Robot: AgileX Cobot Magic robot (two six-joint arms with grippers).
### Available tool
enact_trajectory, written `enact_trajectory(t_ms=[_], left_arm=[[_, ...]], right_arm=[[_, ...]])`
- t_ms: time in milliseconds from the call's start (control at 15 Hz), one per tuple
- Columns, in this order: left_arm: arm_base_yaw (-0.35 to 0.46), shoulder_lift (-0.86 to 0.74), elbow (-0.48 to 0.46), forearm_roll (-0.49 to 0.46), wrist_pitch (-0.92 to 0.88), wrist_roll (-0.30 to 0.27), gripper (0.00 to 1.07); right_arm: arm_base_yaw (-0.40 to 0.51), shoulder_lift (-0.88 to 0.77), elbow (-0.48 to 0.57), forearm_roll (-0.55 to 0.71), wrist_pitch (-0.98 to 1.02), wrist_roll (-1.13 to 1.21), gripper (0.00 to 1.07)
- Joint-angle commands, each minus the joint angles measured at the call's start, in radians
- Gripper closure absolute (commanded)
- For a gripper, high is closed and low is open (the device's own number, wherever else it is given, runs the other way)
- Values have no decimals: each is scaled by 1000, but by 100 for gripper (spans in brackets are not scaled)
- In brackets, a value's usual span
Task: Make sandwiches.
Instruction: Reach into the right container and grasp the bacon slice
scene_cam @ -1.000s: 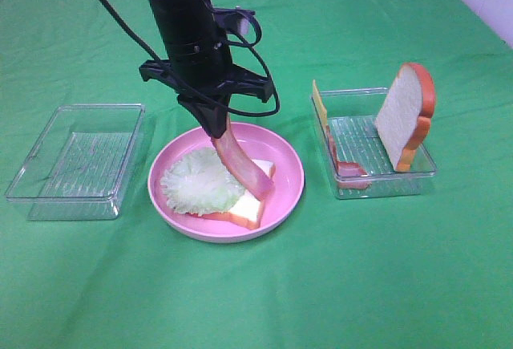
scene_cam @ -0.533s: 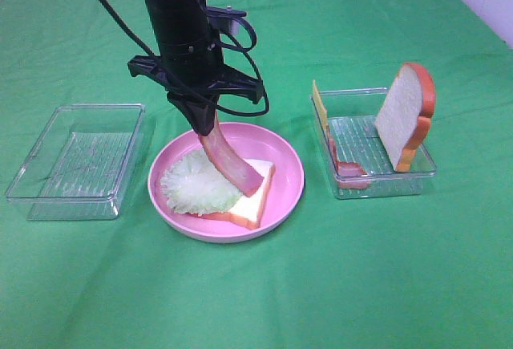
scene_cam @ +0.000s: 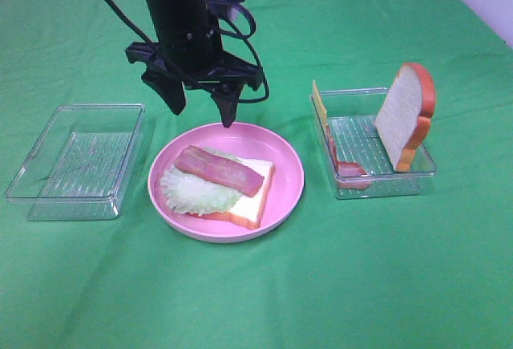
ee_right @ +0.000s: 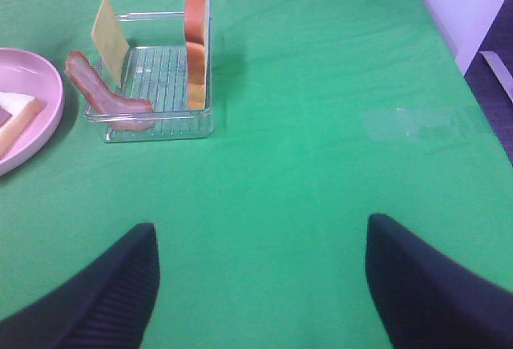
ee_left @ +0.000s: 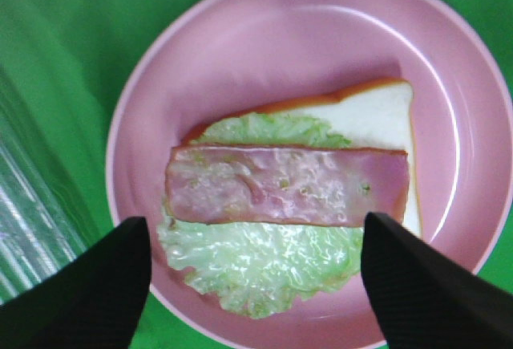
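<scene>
A partial sandwich lies on the pink plate [scene_cam: 290,179]: a white bread slice [scene_cam: 253,199], frilly lettuce [scene_cam: 186,190] and a pink bacon strip [scene_cam: 220,171] lying flat on top. My left gripper [scene_cam: 201,111] hangs open and empty just above the plate's far rim. The left wrist view shows the bacon [ee_left: 284,184] on the lettuce [ee_left: 256,257] between its spread fingers [ee_left: 88,285]. A second bread slice [scene_cam: 406,114] stands upright in the right tray [scene_cam: 385,188] with a cheese square [scene_cam: 320,105] and another bacon strip [scene_cam: 350,169]. My right gripper [ee_right: 260,233] is open and empty over bare cloth.
An empty clear tray [scene_cam: 76,156] sits left of the plate. A green cloth [scene_cam: 264,293] covers the table. In the right wrist view the right tray [ee_right: 152,131] holds the bread [ee_right: 196,40], cheese [ee_right: 108,34] and bacon [ee_right: 104,94], with the plate's edge [ee_right: 36,136] beside it.
My left gripper has opened and let go of the bacon strip, which now lies flat on the lettuce. The gripper has lifted slightly and shifted left.
</scene>
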Motion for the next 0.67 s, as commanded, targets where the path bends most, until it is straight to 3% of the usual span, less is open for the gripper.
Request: enact_trajectory(t_ms=[67, 533, 667], left_arm=[[-2, -74, -42, 44, 70, -4, 35], [-2, -343, -41, 55, 70, 4, 35], [-2, -435, 12, 55, 70, 4, 35]], right_arm=[[-3, -13, 2, -2, 0, -5, 38], [-3, -13, 2, -1, 0, -5, 38], [-3, -13, 2, -1, 0, -5, 38]])
